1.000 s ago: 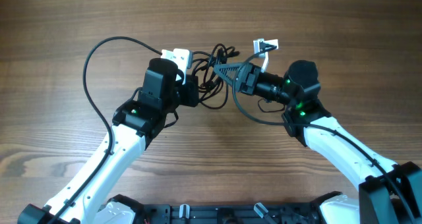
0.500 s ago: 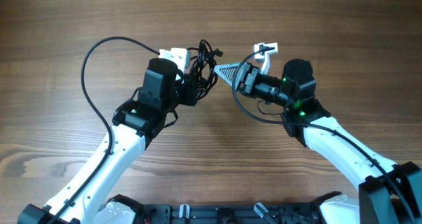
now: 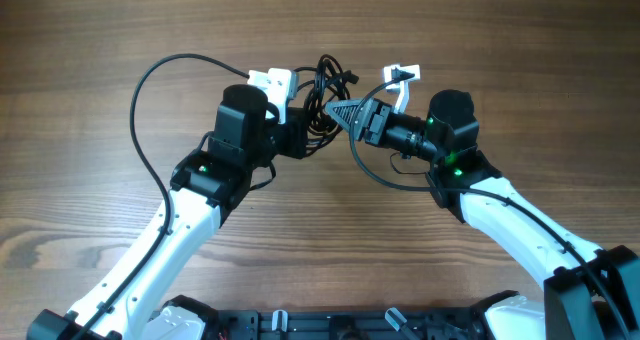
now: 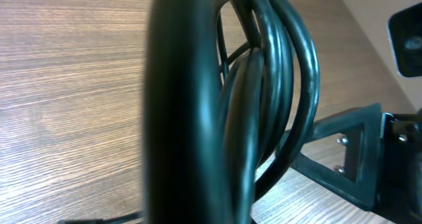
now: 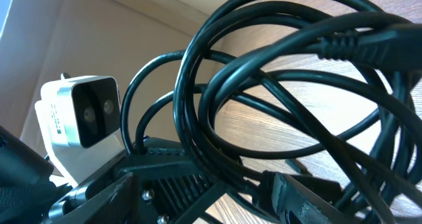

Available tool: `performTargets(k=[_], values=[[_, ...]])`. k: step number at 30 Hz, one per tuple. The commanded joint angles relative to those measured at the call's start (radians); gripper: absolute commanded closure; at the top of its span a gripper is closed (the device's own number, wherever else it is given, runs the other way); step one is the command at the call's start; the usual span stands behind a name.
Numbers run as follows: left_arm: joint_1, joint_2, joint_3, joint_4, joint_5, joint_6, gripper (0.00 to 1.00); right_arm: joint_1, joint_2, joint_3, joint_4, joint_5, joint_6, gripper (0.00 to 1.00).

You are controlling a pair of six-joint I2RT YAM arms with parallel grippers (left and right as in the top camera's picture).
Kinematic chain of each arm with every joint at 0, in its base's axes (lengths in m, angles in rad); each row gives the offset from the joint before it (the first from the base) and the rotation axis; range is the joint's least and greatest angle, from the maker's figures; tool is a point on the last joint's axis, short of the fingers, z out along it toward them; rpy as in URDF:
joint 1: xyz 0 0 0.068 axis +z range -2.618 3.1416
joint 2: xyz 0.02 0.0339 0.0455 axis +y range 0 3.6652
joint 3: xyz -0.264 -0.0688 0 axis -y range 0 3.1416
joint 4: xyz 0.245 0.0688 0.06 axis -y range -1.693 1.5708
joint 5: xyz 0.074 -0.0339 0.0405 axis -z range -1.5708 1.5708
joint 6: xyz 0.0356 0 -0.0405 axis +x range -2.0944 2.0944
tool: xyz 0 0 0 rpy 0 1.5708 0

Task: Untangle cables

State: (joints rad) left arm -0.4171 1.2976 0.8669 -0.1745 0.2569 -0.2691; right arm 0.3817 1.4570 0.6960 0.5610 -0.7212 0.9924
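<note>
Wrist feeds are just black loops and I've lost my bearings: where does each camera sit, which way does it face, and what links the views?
Overhead: above the table, looking straight down; both arms show, left tool and right tool meeting at the cables.
Left wrist: close against the cables, facing the right tool; own fingers not distinguishable.
Right wrist: facing the left arm's white camera through the cables.
Shared: every view holds the cables; wrist cameras face each other.

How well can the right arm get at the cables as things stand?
Probably yes. The right fingers sit right at the cables, with loops lying across them in the wrist view and nothing between. The left arm crowds the far side, so room is tight.
</note>
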Motion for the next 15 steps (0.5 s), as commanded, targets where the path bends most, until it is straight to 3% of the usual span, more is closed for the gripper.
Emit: performTargets(k=[1,8,15], values=[[0.002,-0.002,0.004,0.014,0.047,-0.008,0.96,0.008,-0.001,0.009,0.002,-0.001,-0.024,0.34],[0.001,-0.002,0.004,0.018,0.146,-0.009,0.96,0.008,-0.001,0.009,0.002,0.003,-0.047,0.32],[-0.055,-0.002,0.004,0.027,0.151,-0.008,0.96,0.008,0.013,0.009,0.0,0.021,-0.051,0.33]])
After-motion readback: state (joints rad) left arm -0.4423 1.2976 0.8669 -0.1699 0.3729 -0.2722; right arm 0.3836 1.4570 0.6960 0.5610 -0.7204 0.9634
